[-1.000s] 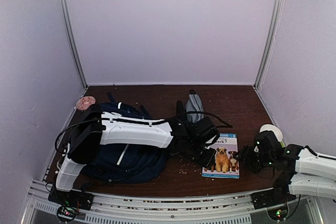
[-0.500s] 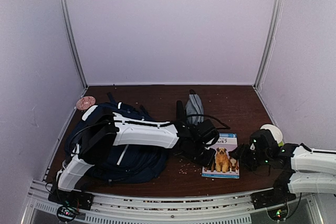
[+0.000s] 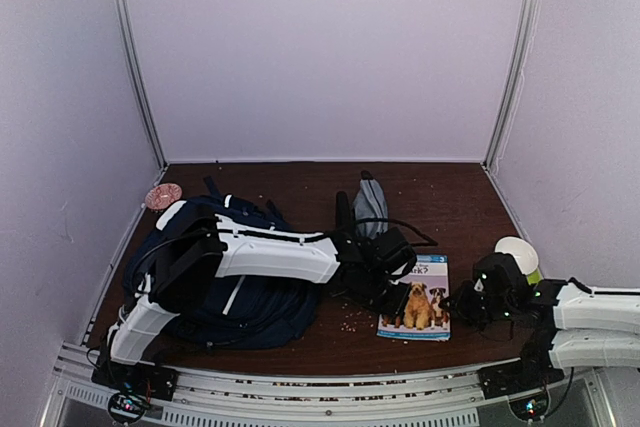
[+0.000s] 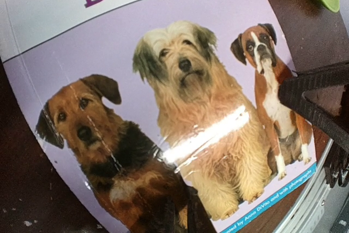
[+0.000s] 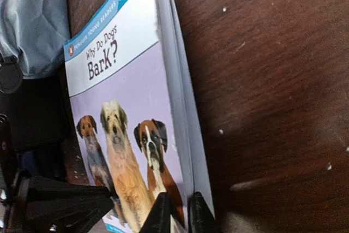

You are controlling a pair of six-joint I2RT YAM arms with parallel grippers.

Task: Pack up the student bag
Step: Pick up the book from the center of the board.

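**Obscured items.** The left arm [image 3: 265, 252] lies across the student bag [image 3: 245, 309] at lower left of the top view, hiding its middle. The left gripper [image 3: 394, 299] meets the front cover of the book [image 3: 422, 299]. On the wrist view its tips blend into the dark cover print, so I cannot tell their spacing. The right gripper [image 5: 179, 214] pinches the book's raised page edge between nearly closed tips. The white object [image 3: 520, 249] at right is partly hidden by the right arm.

**Count.** One bag, one book with three dogs on its cover, one grey pouch [image 3: 370, 203], one pink disc [image 3: 163, 195].
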